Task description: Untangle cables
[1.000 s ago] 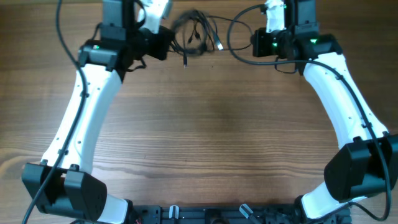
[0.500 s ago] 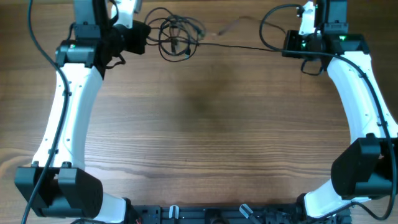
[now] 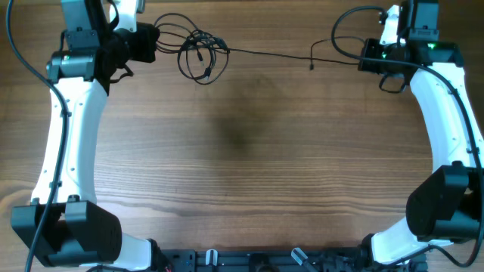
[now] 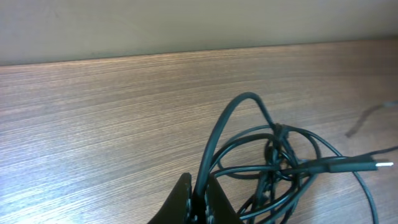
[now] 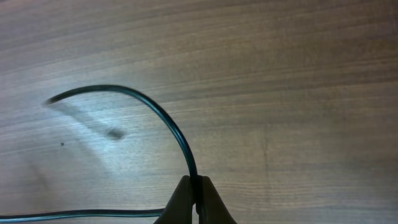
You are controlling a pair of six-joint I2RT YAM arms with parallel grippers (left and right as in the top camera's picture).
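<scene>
Black cables (image 3: 200, 57): tangle at worktop's (image 3: 242, 166) far edge, pinched in closed left hand (image 4: 198, 198); one strand (image 3: 265, 52) stretched to closed right hand (image 5: 194, 198). Step judged: pulling apart; further gentle separation is called for.

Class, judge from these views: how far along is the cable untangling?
Done: one strand stretches straight rightward from the tangle. In hand: the left pincer is shut on a loop of the tangle, and the right pincer is shut on the strand. Left: the knotted loops are wound together.
</scene>
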